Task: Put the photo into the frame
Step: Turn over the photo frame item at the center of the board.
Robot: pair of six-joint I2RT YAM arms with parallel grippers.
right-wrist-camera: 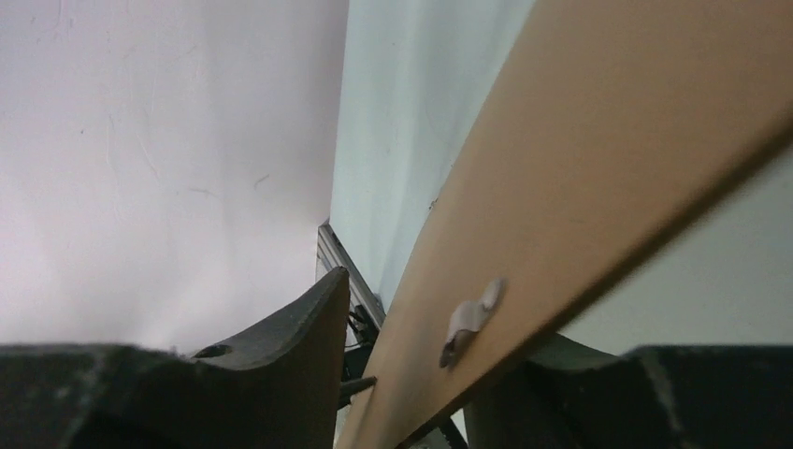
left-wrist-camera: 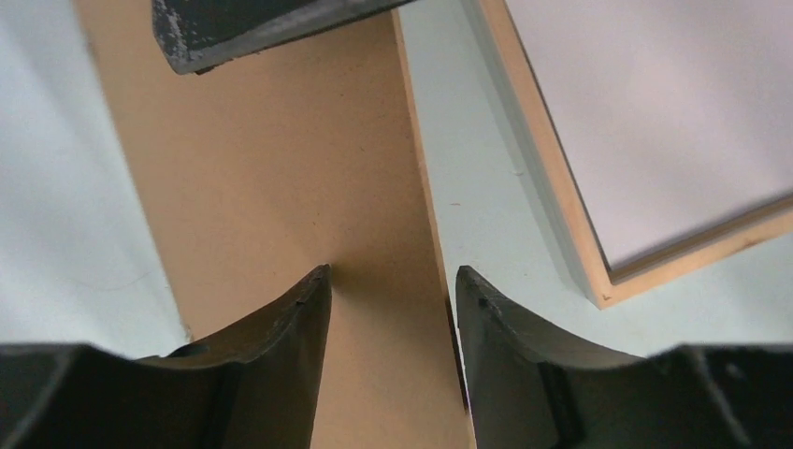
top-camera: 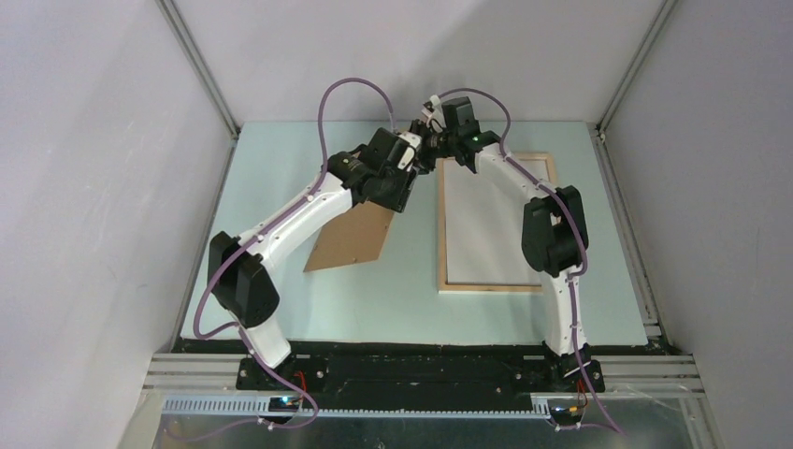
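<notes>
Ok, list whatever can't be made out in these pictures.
Photo: no printed side shows in any view; whether the pale sheet inside the frame is it, cannot tell.
Right gripper: in the right wrist view the backing board covers one finger, so its grip is unclear.
Backing board: in the top view the left arm covers its far end.

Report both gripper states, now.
Left gripper: open, jaws apart astride the brown backing board, not pinching it.
Right gripper: open, jaws astride the backing board at its edge, a gap showing beside one finger.
</notes>
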